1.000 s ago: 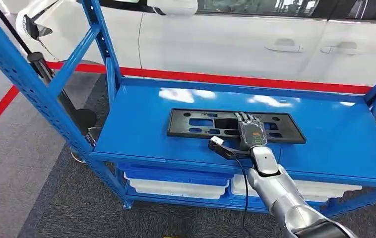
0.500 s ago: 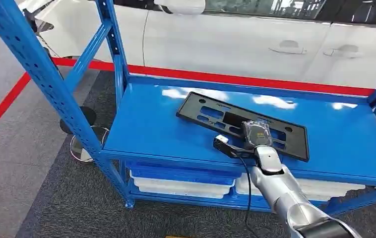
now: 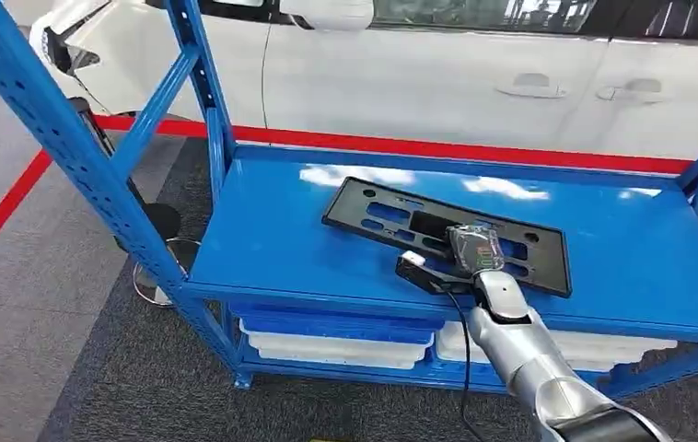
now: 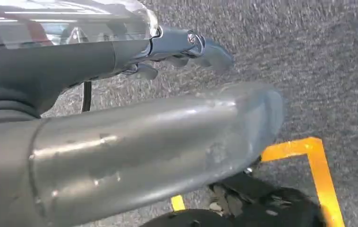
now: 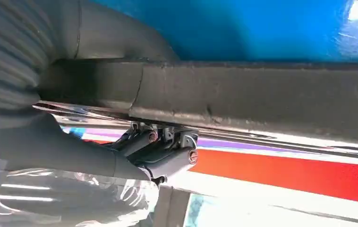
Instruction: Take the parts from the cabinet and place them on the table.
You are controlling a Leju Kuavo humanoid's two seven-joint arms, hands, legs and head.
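Black plastic, long and flat, the part (image 3: 447, 235) lies skewed across the blue shelf (image 3: 262, 239) of the cabinet, its near long edge close to the front lip. The right hand (image 3: 476, 249) has it by that near edge, a little right of the middle; in the right wrist view the thumb (image 5: 120, 80) sits on one face of the edge and the darker fingers (image 5: 163, 151) curl against the other, so the part (image 5: 262, 94) is pinched between them. That looks to me like a thin hold on a wide, light panel. If the arm lifts from this off-centre point, I'd expect the longer left end to droop and twist in the pinch, and the smooth plastic could slide out. The far corner might also drag on the shelf or catch the blue upright (image 3: 198, 101) as the panel swings clear. A white car (image 3: 474, 74) stands just behind the rack, so a wide swing is worth avoiding. The left hand (image 4: 186, 47) hangs over the grey carpet (image 4: 309, 71) with its fingers held open and nothing in them, so it offers no support.
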